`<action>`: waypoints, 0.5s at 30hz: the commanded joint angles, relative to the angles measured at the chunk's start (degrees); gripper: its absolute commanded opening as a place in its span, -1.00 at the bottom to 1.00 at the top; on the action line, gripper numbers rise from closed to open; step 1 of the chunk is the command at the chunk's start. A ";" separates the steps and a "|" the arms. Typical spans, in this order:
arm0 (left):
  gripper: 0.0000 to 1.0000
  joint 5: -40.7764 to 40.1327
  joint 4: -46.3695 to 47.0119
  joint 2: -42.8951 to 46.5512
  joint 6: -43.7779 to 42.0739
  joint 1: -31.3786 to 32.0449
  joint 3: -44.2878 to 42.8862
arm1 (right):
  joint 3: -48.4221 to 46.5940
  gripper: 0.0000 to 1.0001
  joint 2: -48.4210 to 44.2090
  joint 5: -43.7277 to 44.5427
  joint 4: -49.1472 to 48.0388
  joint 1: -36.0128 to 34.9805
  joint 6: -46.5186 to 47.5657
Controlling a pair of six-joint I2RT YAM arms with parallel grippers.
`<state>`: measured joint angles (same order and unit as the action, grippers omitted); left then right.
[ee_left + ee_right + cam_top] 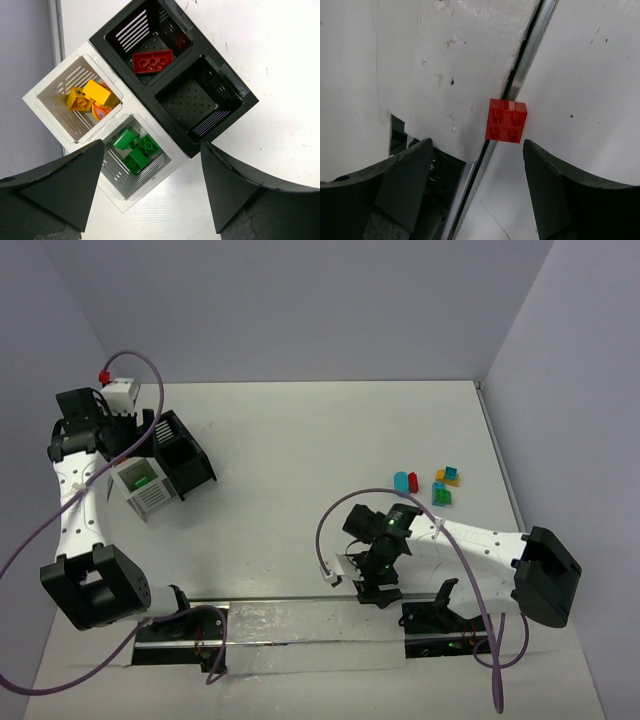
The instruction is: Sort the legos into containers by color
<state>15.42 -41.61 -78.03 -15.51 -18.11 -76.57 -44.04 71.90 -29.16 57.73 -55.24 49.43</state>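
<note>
1. Across the tabletop (320,440), the work is splitting into two ends. The containers are sitting at the far left and the loose legos (430,485) are lying well apart on the right, so each arm is covering its own side.
2. At the left, the containers (172,82) are standing joined in a cluster, open tops up, so bricks can drop straight in. A red brick (152,61) is lying in one black bin. The yellow bricks (90,95) are lying in one white bin and the green bricks (135,147) in the other. The second black bin (192,102) is showing only its floor.
3. Your left pincer (152,165) is hanging over that cluster, released, jaws wide and carrying nothing.
4. Your right pincer (477,150) is pointing down at the near edge, jaws apart and grasping nothing, and lining up on its target.
5. The red lego (506,120) is resting against the metal rail (530,50), just ahead of the fingertips and touching neither. Because it is sitting on that seam, you are probably facing a careful, square closing.
</note>
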 commanded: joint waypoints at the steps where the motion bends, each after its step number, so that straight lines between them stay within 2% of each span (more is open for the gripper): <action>1: 0.75 1.94 1.84 2.80 1.10 -0.31 -2.71 | 1.69 0.57 -0.05 2.82 -5.58 -1.10 -6.42; 8: 0.75 1.37 2.23 4.98 0.13 -0.35 -1.15 | 3.61 0.58 0.69 7.08 -10.75 -1.71 -8.55; 15: 0.75 0.84 2.50 7.29 -0.73 -0.35 0.73 | 5.89 0.54 0.59 7.81 -12.93 -4.32 -9.33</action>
<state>15.68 -41.23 -73.12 -15.66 -18.11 -76.42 -39.60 72.55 -22.29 47.87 -57.66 41.33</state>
